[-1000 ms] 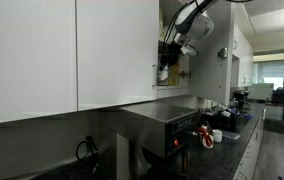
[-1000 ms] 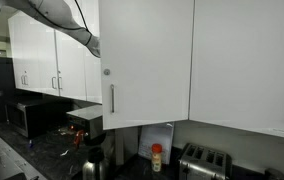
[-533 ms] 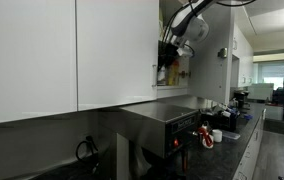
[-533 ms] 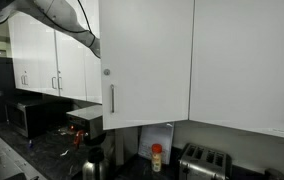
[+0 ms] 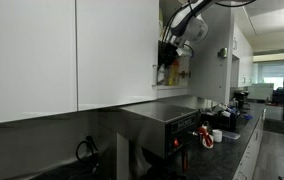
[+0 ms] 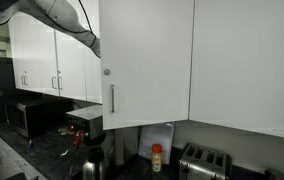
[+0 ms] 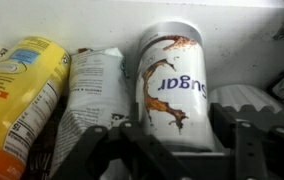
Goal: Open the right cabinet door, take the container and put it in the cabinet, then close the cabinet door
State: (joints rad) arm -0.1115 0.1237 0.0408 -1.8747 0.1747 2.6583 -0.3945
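Wrist view: jar [image 7: 177,85] sat in the cabinet [image 7: 82,25], its near end between the fingers [image 7: 107,150] of the gripper [image 7: 177,140], one finger on each side. Bag [image 7: 94,95] was just left of the jar, bottle [image 7: 20,90] left of the bag. In an exterior view, the arm [image 6: 67,18] passed behind the left edge of the door [image 6: 147,60]. Below the door stood a bottle [image 6: 157,157], with a toaster [image 6: 202,160] to its right. In an exterior view, the gripper was inside the cabinet opening, above a machine [image 5: 162,125].
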